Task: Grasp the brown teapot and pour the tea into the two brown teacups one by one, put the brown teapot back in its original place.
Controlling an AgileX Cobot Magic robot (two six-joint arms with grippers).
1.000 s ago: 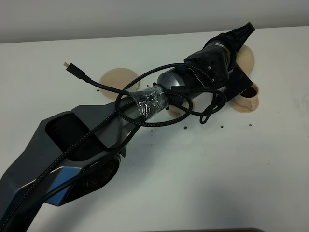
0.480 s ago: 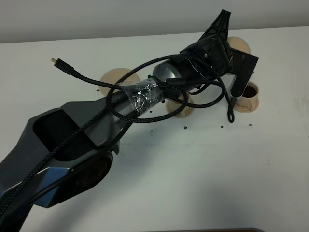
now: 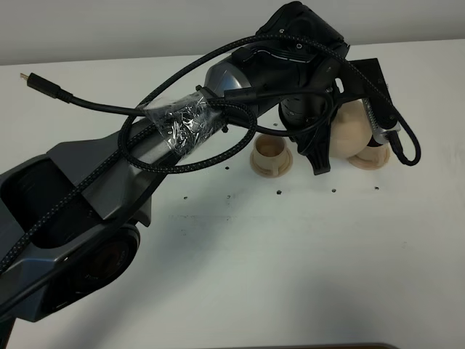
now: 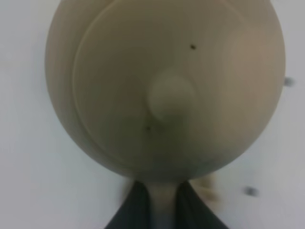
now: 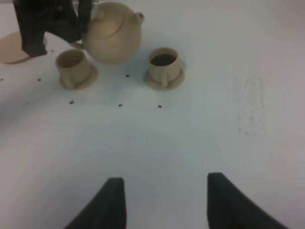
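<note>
The brown teapot [image 3: 354,129] hangs upright between the two brown teacups, its spout [image 5: 138,16] turned toward the right one. My left gripper [image 4: 162,202] is shut on its loop handle, and the lid knob [image 4: 171,98] shows from above. The left teacup [image 3: 270,155] looks empty on its saucer. The right teacup [image 5: 164,62] holds dark tea; in the high view only its saucer edge [image 3: 370,161] shows behind the teapot. The original place [image 5: 9,47], a tan disc, lies beyond the left cup [image 5: 71,62]. My right gripper [image 5: 167,200] is open, high over bare table, well short of the cups.
A black braided cable [image 3: 218,149] loops around the left arm, taped to it, with a loose plug [image 3: 42,86] sticking out to the left. Small dark holes [image 3: 280,193] dot the white table [image 3: 290,276]. The left arm hides the table's back middle.
The left arm has swung and turned its wrist, bringing the teapot from behind the right cup forward to between the cups. It now covers the right cup in the high view.
</note>
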